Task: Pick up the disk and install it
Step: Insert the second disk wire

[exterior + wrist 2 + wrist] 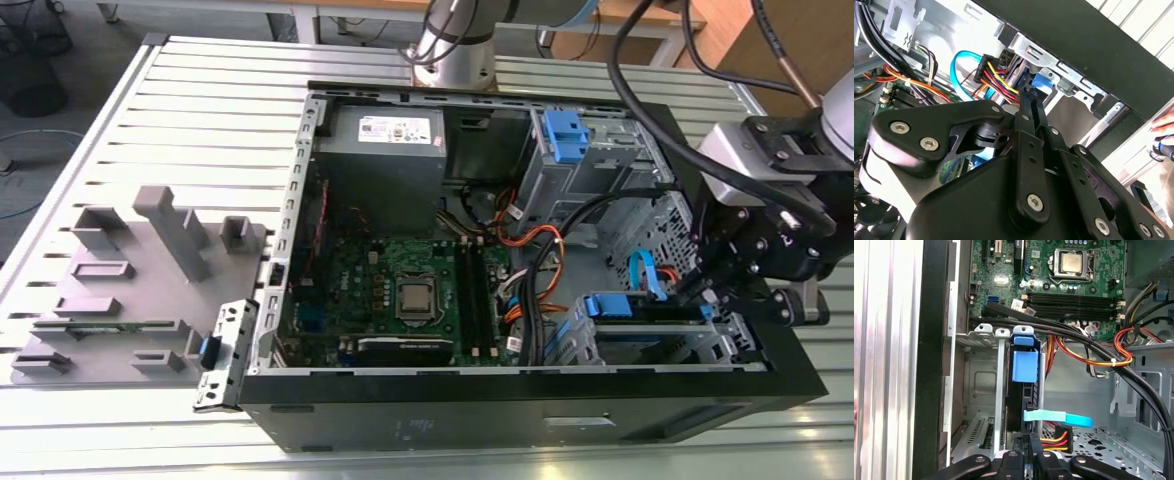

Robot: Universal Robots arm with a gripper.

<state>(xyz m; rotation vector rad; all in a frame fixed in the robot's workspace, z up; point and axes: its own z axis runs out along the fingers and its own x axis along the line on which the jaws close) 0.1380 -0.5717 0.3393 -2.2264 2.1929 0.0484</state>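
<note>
The disk [1017, 405] stands on edge in the drive cage at the case's front corner, its blue carrier tab [1024, 365] facing the motherboard. In the exterior view the disk's blue carrier [625, 305] shows at the lower right of the open case. My black gripper [718, 297] reaches into that cage from the exterior view's right. In both wrist views its fingers come together at the disk's end by the power and data plugs, gripper [1032, 452] and gripper [1026, 97]. The fingers look shut, with their tips against the disk's edge.
The open computer case [534, 410] lies on a slatted metal table. A light blue data cable [1059, 416] and coloured power wires [1089, 357] run close to the fingers. The grey power supply [384, 140], another blue latch [566, 135] and a grey fixture [134, 270] lie farther off. A person's hand [1165, 124] is outside the case.
</note>
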